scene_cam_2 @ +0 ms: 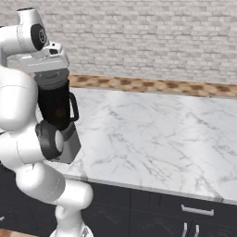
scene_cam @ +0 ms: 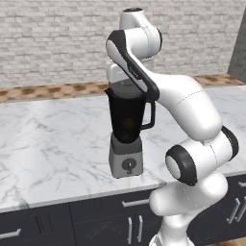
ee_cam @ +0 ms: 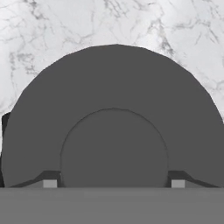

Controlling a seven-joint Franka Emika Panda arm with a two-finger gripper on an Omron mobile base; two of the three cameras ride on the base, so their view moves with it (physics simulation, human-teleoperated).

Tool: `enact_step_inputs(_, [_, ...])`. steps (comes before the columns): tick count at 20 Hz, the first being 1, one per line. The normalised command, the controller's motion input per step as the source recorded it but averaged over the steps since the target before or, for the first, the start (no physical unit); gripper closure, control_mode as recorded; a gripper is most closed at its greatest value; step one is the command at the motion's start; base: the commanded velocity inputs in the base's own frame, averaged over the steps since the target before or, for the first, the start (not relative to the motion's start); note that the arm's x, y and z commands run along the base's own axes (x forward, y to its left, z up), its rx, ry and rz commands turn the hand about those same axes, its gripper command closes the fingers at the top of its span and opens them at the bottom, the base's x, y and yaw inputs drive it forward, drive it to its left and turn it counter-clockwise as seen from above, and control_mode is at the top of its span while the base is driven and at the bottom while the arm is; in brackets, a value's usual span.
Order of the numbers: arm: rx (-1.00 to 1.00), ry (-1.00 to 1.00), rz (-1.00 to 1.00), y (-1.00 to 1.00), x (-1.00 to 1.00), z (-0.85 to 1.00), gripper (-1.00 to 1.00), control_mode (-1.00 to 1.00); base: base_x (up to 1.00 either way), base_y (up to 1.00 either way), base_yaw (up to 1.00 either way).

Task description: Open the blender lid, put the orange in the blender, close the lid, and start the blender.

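Lid (ee_cam: 113,87) sits on the blender (scene_cam: 126,129) jar, orange (scene_cam: 128,124) faintly visible inside. Your gripper (ee_cam: 113,183) straddles the centre knob (ee_cam: 113,148); whether it's clamped, I can't tell. Release off-centre and you risk leaving the lid cocked on the rim.

The left base view looks forward and down from behind the arm's left, at middle distance, with the blender (scene_cam: 126,129) near centre below the gripper. The right base view looks from behind the arm's right, taking in the same blender (scene_cam_2: 58,115) and marble counter (scene_cam_2: 157,134) stretching away beside the gripper. The hand view looks straight down, very close, onto the lid (ee_cam: 113,118) just beneath the gripper (ee_cam: 113,183).
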Motion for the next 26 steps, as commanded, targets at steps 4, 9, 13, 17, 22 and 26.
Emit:
enact_step_inputs(4, [-0.01,0.06,0.0,0.07,0.0,0.22,1.0,-1.0,0.0,0.0,0.0])
enact_step_inputs(9, [-0.01,0.13,0.01,0.06,-0.01,0.06,1.0,-1.0,0.0,0.0,0.0])
enact_step_inputs(13, [0.0,0.16,0.02,0.0,0.0,0.0,1.0,-1.0,0.0,0.0,0.0])
enact_step_inputs(17, [0.0,0.12,0.0,0.0,-0.19,0.0,1.0,-1.0,0.0,0.0,0.0])
enact_step_inputs(22, [0.0,0.04,0.01,0.0,-0.24,0.02,1.0,-1.0,0.0,0.0,0.0])
enact_step_inputs(26, [0.0,-0.03,0.0,0.0,-0.36,-0.04,1.0,-1.0,0.0,0.0,0.0])
